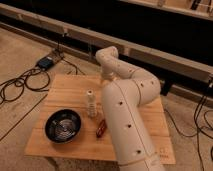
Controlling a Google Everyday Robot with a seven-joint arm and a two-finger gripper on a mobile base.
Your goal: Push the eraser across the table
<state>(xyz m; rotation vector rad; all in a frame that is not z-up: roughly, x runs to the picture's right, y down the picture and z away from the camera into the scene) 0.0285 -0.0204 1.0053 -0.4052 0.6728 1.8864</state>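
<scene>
1. In the centre of the frame, the robot's white arm [127,125] rises from the lower edge. It bends at an elbow on the right, then reaches back to the upper left and turns down.
2. The gripper [107,79] sits at that downturned end, just above the frame's centre and over the far part of the table [60,92]. The thick arm link covers most of it, so I cannot tell how far it is open or whether it has hold of anything.
3. The eraser is not to be seen; the arm hides the table's middle and right.
4. On the left half of the wooden top, a white ribbed cylinder [91,103] stands upright.
5. A dark round bowl [63,125] lies to the lower left of the cylinder, apart from it.
6. A red-brown oblong thing [101,129] lies just right of the bowl, close against the arm's edge.
7. At the far left, black cables [19,86] loop over the floor, near a small dark box [46,62].
</scene>
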